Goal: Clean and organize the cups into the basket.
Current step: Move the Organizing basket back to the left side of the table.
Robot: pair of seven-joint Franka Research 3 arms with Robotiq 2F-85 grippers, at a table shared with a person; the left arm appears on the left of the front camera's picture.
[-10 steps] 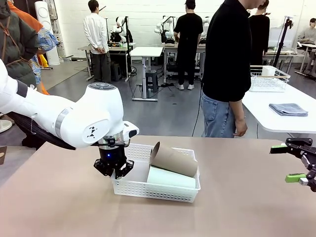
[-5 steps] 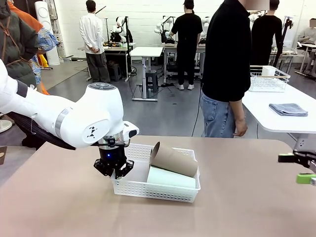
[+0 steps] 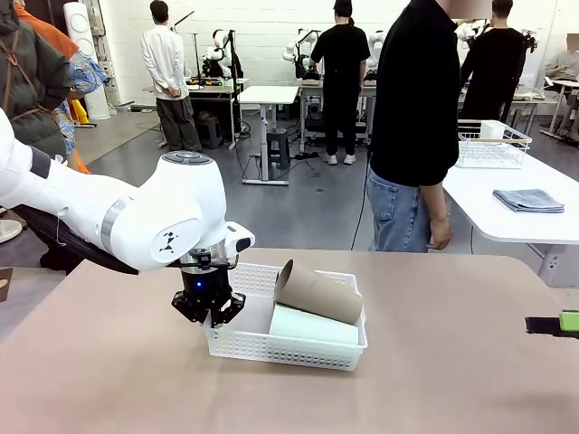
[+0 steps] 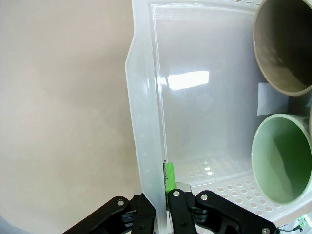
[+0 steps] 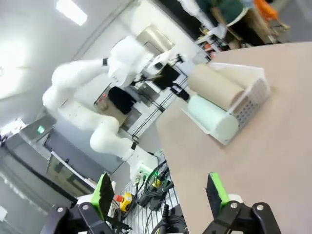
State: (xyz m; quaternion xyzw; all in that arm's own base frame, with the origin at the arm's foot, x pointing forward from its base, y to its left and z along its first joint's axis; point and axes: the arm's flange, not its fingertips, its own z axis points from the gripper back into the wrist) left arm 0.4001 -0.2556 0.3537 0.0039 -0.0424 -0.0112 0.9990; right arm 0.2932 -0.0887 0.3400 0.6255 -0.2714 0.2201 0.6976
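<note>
The left gripper pinches the basket wall (cups apparently stacked inside), while the right gripper stands wide, empty.

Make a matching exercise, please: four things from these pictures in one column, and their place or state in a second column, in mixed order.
Things:
1. left gripper
2. right gripper
3. mint green cup
4. tan-brown cup

Places or states:
a. jaws open, holding nothing
b. lying on its side on the floor of the basket
c. shut on the basket's wall
d. resting tilted on top of another cup

Pairs: 1-c, 2-a, 3-b, 4-d
</note>
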